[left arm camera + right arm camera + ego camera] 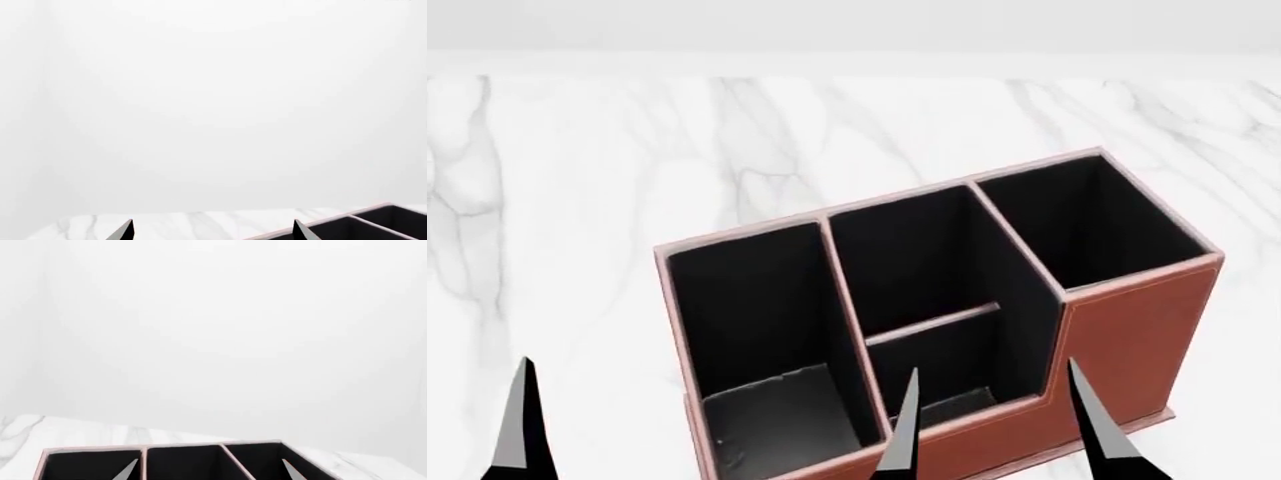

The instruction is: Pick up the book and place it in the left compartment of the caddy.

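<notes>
Book nowhere in sight: none of my three views shows it, so I cannot say where it lies, only that it is not in the caddy (1134, 330) and not on the stretch of table (587, 200) that I can see. I judge the task to be at its very first step, finding and reaching the book, with nothing picked up yet.

My left jaws are spread apart and hold nothing; so are my right jaws. Each wrist view shows just two dark tips with bare space between them.

The caddy stands on the marble table right in front of me, turned at a slant. Its left compartment (781, 400) is at the near left, and its greyish floor shows bare.

The next move calls for bringing the book into view, probably by looking lower or to one side, then lowering one pair of jaws to it for a firm grip on the thin cover.

Much is cut off. In the head view only three fingertips (523, 420) poke up from the lower edge, and I cannot be sure which arm the middle one belongs to. The caddy's near base is cropped. Both wrist views are mostly blank white wall.
</notes>
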`<state>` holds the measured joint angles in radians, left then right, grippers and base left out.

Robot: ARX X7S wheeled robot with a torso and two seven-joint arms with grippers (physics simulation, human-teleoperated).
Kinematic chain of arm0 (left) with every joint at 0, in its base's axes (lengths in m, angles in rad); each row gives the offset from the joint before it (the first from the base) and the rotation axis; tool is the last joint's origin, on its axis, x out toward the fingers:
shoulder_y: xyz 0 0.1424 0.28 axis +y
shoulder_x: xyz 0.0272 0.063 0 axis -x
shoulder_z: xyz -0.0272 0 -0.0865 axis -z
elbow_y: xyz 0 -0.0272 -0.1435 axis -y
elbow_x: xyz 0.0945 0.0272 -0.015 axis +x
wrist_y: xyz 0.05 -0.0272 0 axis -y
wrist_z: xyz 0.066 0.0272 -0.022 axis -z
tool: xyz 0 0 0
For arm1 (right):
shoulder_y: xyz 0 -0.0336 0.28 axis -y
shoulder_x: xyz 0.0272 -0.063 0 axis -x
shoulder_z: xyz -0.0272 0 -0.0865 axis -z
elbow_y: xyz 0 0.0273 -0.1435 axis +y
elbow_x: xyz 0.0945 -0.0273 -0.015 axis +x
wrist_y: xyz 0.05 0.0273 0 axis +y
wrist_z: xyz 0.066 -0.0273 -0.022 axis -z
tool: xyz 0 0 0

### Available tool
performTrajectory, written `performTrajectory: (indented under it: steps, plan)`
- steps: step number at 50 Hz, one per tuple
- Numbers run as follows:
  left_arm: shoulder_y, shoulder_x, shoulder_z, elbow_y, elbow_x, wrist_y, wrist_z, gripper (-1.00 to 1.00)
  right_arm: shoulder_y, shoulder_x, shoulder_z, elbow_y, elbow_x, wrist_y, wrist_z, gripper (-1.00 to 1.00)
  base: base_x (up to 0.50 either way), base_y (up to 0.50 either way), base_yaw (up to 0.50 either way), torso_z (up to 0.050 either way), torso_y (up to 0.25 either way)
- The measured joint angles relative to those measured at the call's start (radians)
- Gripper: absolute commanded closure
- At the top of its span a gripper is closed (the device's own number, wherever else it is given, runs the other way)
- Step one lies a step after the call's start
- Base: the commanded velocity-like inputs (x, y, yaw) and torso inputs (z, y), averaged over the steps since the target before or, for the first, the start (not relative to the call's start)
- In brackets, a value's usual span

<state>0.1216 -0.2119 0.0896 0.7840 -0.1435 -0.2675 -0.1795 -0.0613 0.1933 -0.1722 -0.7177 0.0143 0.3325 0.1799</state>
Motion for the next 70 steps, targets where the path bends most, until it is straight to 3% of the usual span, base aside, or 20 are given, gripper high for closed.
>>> performTrajectory:
  steps: [11, 37, 50, 61, 70]
  plan:
    - [-0.001, -0.013, 0.007, 0.005, -0.017, -0.002, -0.011, -1.0, 0.002, 0.006, -0.005, -0.012, 0.007, 0.008, 0.007, -1.0, 0.0, 0.0, 0.0, 0.05, -0.025]
    - [-0.004, -0.041, 0.024, 0.005, -0.031, 0.005, -0.041, -1.0, 0.005, 0.024, -0.013, -0.039, 0.019, 0.021, 0.024, -1.0, 0.0, 0.0, 0.0, 0.045, -0.162]
    - [-0.009, -0.038, 0.016, -0.015, -0.062, 0.013, -0.06, -1.0, 0.016, 0.012, 0.008, -0.042, 0.063, 0.018, 0.044, -1.0, 0.0, 0.0, 0.0, 0.0, 0.0]
    - [-0.011, -0.04, 0.009, -0.028, -0.099, 0.016, -0.069, -1.0, 0.149, -0.052, 0.042, -0.099, 0.023, 0.255, 0.162, -1.0, 0.0, 0.0, 0.0, 0.0, 0.0]
    - [-0.012, -0.045, 0.0, -0.027, -0.138, 0.015, -0.074, -1.0, 0.38, -0.129, 0.1, -0.056, -0.008, 0.447, 0.372, -1.0, 0.0, 0.0, 0.0, 0.0, 0.0]
